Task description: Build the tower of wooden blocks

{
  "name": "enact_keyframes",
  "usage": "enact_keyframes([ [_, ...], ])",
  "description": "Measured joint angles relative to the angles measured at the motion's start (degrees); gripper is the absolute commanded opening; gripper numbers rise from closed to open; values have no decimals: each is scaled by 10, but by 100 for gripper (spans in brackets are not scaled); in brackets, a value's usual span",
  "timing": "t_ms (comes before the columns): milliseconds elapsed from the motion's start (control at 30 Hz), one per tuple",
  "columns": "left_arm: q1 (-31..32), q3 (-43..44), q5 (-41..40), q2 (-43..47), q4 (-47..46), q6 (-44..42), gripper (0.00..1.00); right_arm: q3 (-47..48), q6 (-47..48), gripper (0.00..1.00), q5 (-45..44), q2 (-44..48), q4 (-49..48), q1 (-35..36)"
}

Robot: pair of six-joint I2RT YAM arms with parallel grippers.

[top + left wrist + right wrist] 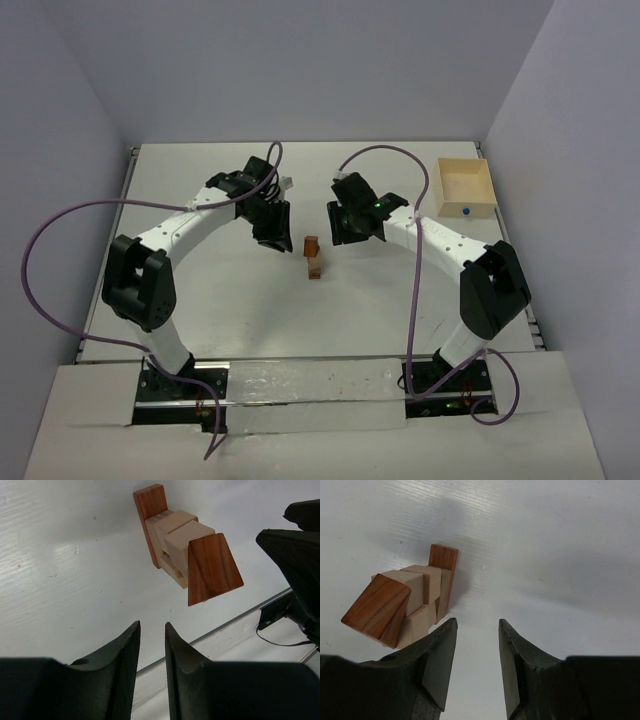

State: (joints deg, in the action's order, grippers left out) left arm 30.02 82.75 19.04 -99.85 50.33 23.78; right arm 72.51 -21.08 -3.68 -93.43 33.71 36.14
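Note:
The wood block tower (316, 264) stands in the middle of the table, between my two grippers. Tan wood blocks (176, 534) are stacked in it, with a reddish-brown wedge (212, 569) on top. A reddish-brown bar (150, 505) lies flat under the stack. In the right wrist view the wedge (376, 609) leans out to the left over the tan blocks (422, 587). My left gripper (151, 626) is open by a narrow gap, empty, just short of the tower. My right gripper (477, 622) is open wider, empty, with the tower just beyond its left fingertip.
An open light-wood square box (465, 187) sits at the back right, with a small blue thing at its near edge. The right arm's black body (295, 555) shows at the right of the left wrist view. Purple cables loop over both arms.

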Motion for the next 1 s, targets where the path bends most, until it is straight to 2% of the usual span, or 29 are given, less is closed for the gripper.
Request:
enact_keyframes([
  [300, 25, 0, 0, -31, 0, -1, 35, 0, 0, 48, 2, 0, 0, 0],
  [600, 26, 10, 1, -46, 0, -1, 45, 0, 0, 48, 7, 0, 0, 0],
  [1000, 26, 20, 7, -51, 0, 0, 49, 0, 0, 48, 23, 0, 0, 15],
])
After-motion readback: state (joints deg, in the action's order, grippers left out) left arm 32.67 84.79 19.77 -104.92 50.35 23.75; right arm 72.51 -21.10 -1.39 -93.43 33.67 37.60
